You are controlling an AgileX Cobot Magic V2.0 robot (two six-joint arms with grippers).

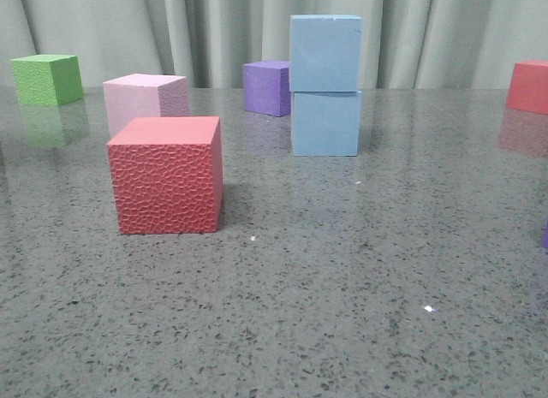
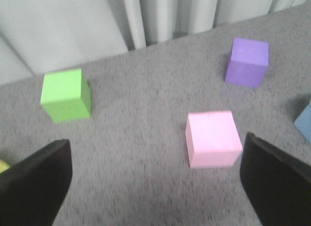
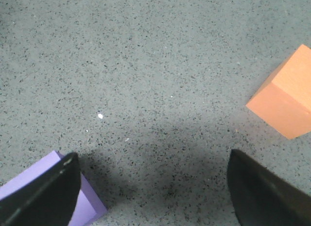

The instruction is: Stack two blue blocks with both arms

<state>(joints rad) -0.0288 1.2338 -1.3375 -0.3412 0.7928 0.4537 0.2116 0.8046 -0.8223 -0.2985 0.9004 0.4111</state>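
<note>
Front view. The two blue blocks form a stack on the table [image 1: 360,270]: the upper blue block [image 1: 325,53] rests on the lower blue block [image 1: 326,123], shifted a little toward the robot's left but with faces close to parallel. A purple cube [image 1: 266,87] stands just behind and to the left of the stack. A textured red cube [image 1: 167,175] sits nearer the camera, well apart, with a pink cube [image 1: 145,100] behind it and a green cube [image 1: 47,79] at the far left. Neither arm appears in this view. Judged from this, stacking is complete and the step in hand is a clean retreat.

Left wrist view. The left gripper [image 2: 158,175] is released and holds nothing; both fingers stand wide apart. The pink cube [image 2: 214,138] lies just ahead of the fingers, nearer the right-hand finger. The green cube [image 2: 65,95] lies farther ahead on the other side. A blue corner [image 2: 304,121] at the frame edge is probably the lower block. Keep this arm high and draw it back without swinging toward that corner.

Right wrist view. The right gripper [image 3: 153,187] is likewise spread and empty, over bare table. A second purple cube [image 3: 43,197] sits partly under one finger; an orange cube [image 3: 286,95] lies ahead on the other side. Lift straight up before any sideways travel, so that neither is nudged.
</note>
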